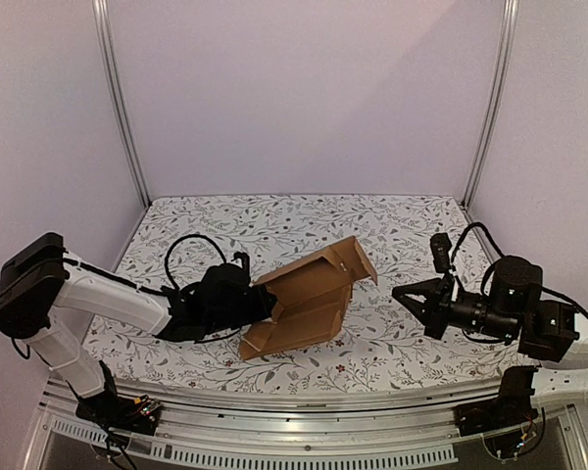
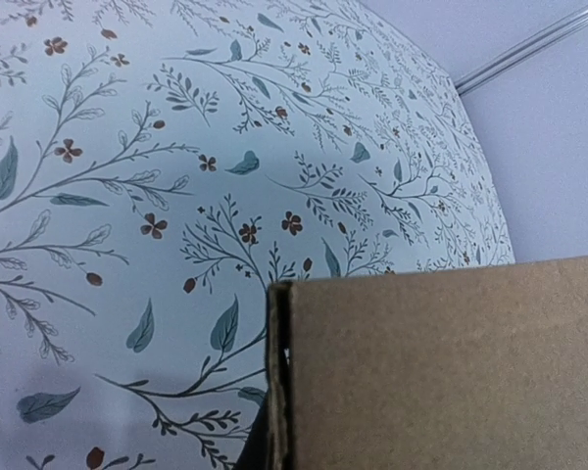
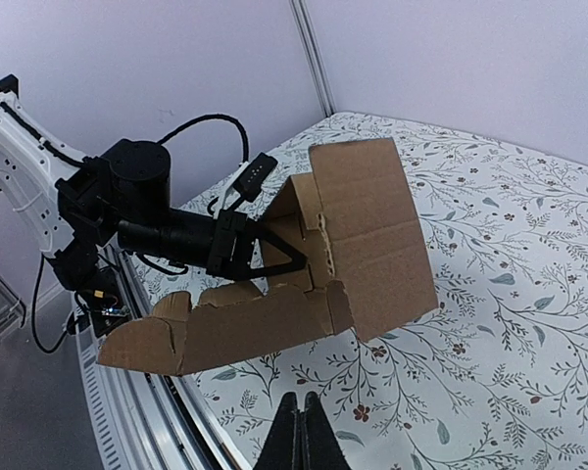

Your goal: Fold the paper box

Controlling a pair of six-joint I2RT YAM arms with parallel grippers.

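The paper box [image 1: 314, 294] is a brown cardboard die-cut, partly folded, standing tilted on the floral table in the middle. My left gripper [image 1: 270, 305] is shut on the box's left panel and holds it up. In the right wrist view the left gripper [image 3: 299, 262] reaches into the box [image 3: 363, 225] from the left. The left wrist view shows a cardboard panel [image 2: 441, 372] filling the lower right, with a dark sliver of one finger [image 2: 254, 452] beside its edge. My right gripper [image 1: 400, 292] is shut and empty, hovering to the right of the box, apart from it; its fingers [image 3: 286, 441] are pressed together.
The floral tablecloth [image 1: 392, 230] covers the table. Metal frame posts [image 1: 122, 108] [image 1: 490, 98] stand at the back corners against lilac walls. An aluminium rail [image 1: 294, 397] runs along the near edge. A long front flap of the box [image 3: 225, 328] hangs towards that edge.
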